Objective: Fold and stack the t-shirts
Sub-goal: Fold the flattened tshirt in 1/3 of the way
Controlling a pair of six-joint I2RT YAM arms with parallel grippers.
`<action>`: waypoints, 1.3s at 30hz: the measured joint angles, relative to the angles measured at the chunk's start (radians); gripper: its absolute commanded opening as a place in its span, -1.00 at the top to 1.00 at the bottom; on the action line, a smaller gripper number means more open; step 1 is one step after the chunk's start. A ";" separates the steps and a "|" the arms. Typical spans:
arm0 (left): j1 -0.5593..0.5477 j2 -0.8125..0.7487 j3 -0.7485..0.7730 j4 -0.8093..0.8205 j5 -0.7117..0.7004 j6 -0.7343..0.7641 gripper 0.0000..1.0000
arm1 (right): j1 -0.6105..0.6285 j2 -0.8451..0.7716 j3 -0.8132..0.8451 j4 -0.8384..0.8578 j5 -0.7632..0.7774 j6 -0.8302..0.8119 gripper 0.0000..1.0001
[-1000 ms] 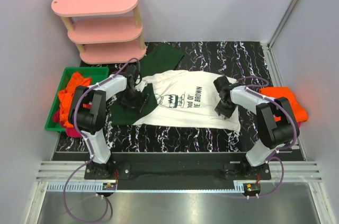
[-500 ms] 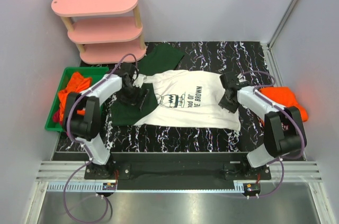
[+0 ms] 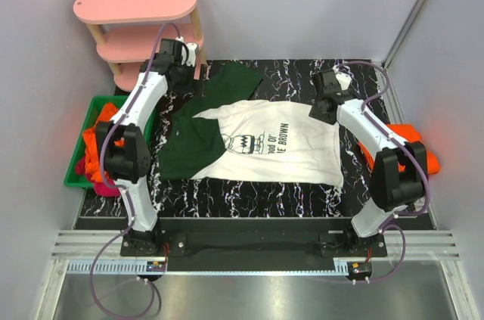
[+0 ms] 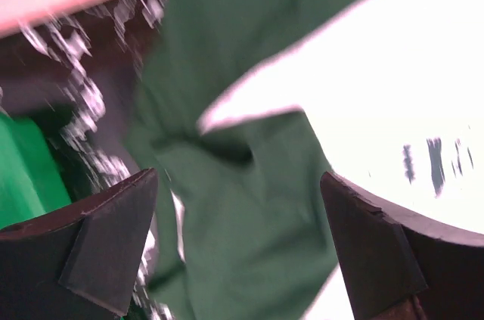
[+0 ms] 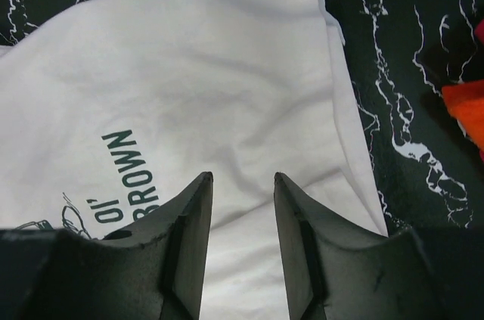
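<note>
A white t-shirt with dark green sleeves and a black print lies spread flat in the middle of the table. One sleeve points to the far side, the other lies at the left. My left gripper hovers wide open over the far green sleeve, close to the shelf, with nothing in it. My right gripper hangs over the shirt's far right corner, jaws apart and empty. An orange t-shirt lies at the right edge.
A pink three-tier shelf stands at the far left, right beside my left wrist. A green bin at the left holds orange and magenta t-shirts. White walls close in both sides.
Both arms have risen off the shirt and swung to the far side: the left from the near sleeve to beside the shelf, the right from the right hem to the far right corner.
</note>
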 measured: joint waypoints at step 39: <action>-0.042 0.168 -0.239 -0.101 -0.090 0.087 -0.67 | -0.020 0.330 0.023 0.086 -0.089 0.002 0.22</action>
